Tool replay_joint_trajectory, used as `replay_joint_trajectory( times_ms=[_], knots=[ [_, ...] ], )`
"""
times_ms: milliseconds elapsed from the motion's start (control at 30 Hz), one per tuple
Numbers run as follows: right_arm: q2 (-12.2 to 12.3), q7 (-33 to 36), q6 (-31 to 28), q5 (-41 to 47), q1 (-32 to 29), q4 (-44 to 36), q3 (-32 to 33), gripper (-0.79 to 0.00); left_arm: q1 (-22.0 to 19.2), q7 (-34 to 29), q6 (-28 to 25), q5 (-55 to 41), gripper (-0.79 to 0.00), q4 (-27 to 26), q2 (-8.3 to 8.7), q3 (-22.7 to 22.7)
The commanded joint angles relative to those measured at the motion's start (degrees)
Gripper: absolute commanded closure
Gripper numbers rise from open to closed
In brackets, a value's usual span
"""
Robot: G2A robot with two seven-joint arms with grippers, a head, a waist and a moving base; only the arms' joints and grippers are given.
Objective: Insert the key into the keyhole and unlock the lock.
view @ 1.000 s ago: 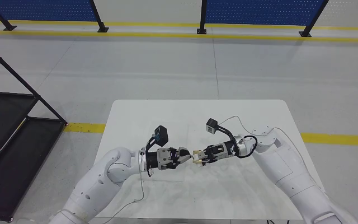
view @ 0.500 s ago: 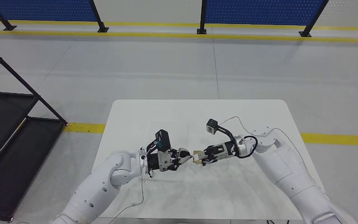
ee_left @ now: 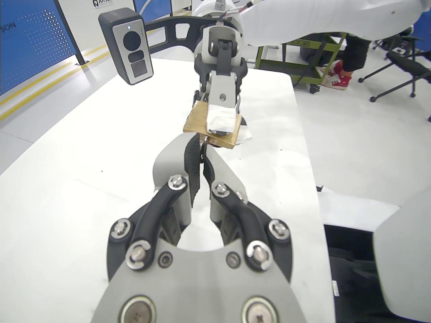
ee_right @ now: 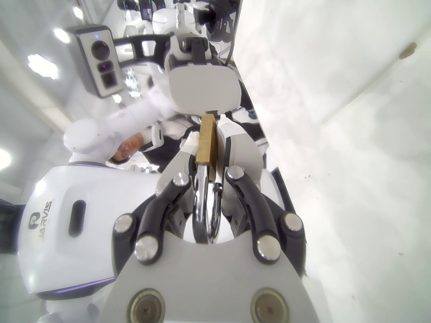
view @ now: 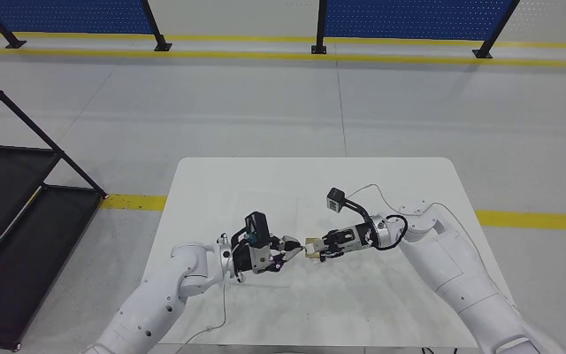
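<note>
A brass padlock (ee_left: pixel 197 119) hangs above the white table (view: pixel 389 292), held in the air by my right gripper (view: pixel 317 248), which is shut on its body. Its steel shackle (ee_right: pixel 205 203) points back between that gripper's fingers. A white pad (ee_left: pixel 220 119) covers part of the brass face. My left gripper (ee_left: pixel 203 146) faces the lock's underside and is shut on the key, which is mostly hidden between the black pads. A bit of metal (ee_left: pixel 206 140) shows where the key meets the lock's bottom face. In the top view the left gripper (view: pixel 294 249) and the padlock (view: pixel 311 245) touch at mid-table.
A thin cable (view: pixel 367 190) loops over the table behind the right arm. A black rack (view: pixel 35 221) stands on the floor left of the table. A small brown speck (ee_right: pixel 407 50) lies on the tabletop.
My left wrist has turned, its camera swinging nearer the table's front. The right arm and padlock have stayed put.
</note>
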Motion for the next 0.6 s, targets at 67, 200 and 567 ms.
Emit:
replay_joint_trajectory(
  times_ms=[67, 200, 567],
  knots=[
    [0.0, 0.1, 0.0, 0.1, 0.0, 0.0, 0.1, 0.000, 0.3, 2.4, 1.3, 3.4, 0.000, -0.7, 0.00, -0.1],
    [0.0, 0.3, 0.1, -0.1, 0.1, -0.1, 0.1, 0.000, 0.9, 5.2, 2.2, 6.5, 0.000, -1.0, 0.04, -0.2],
    [-0.1, 0.3, 0.3, -0.2, 0.2, -0.2, 0.0, 0.000, 1.8, 7.6, 3.1, 10.5, 0.000, -1.3, 0.18, -0.3]
  ],
)
